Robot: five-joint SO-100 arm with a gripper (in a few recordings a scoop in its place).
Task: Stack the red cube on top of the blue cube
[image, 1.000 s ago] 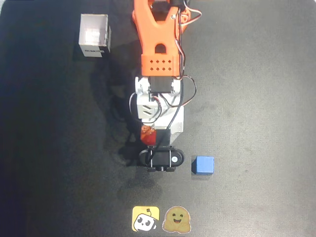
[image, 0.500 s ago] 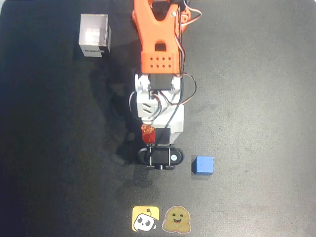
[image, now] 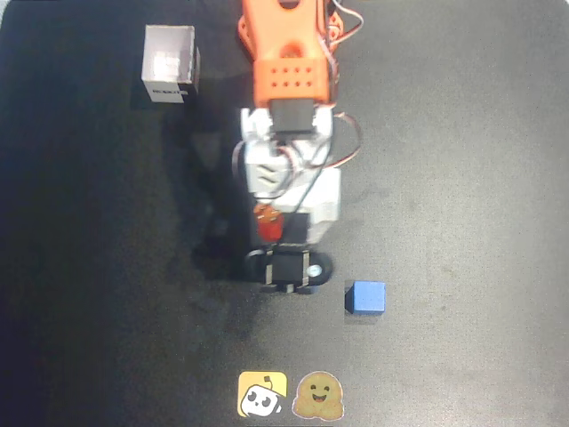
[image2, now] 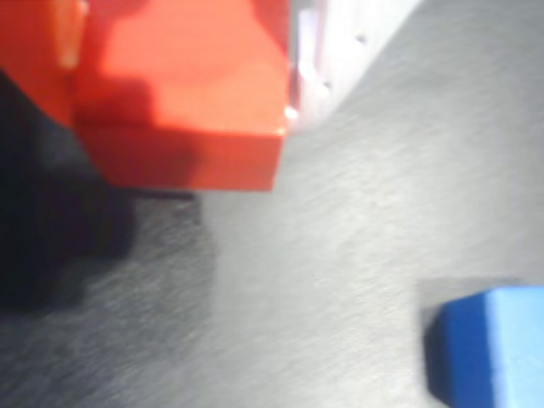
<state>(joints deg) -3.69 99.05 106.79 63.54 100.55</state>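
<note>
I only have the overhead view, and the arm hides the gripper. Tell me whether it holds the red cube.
Observer: Yes. In the wrist view the red cube sits in the gripper, with the white finger against its right side.
Operator: Say whether it is off the table.
Observer: I cannot tell for sure. A dark shadow lies on the table to the left of the cube and below it.
Operator: Report where the blue cube is from the wrist.
Observer: The blue cube is in the lower right corner of the wrist view, apart from the red cube, with bare table between them.
</note>
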